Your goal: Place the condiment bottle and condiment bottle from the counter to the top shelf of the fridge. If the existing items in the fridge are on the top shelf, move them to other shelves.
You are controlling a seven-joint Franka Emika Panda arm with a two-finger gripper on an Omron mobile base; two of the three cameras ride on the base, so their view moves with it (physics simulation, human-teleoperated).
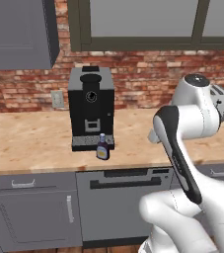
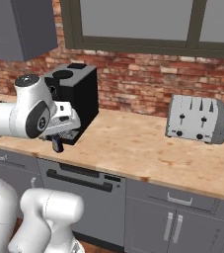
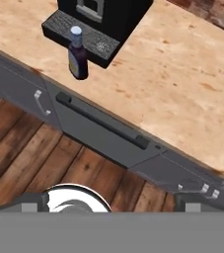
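A small dark condiment bottle [image 1: 102, 147] with a pale cap and yellow label stands upright on the counter [image 1: 29, 143], just in front of the coffee machine's drip tray. In the hand view the bottle [image 3: 77, 57] sits at the upper left, far from the fingers. My gripper [image 3: 112, 201] hangs open and holds nothing. It is well above the counter's front edge and to the right of the bottle, looking down at the cabinet fronts and the wooden floor. The fridge and its top shelf are out of view.
A black coffee machine [image 1: 91, 106] stands behind the bottle. A silver toaster [image 2: 197, 118] sits further right on the counter [image 2: 148, 148]. A grey wall cupboard [image 1: 19, 34] hangs at the upper left. A dishwasher front [image 1: 123, 197] lies below the counter edge.
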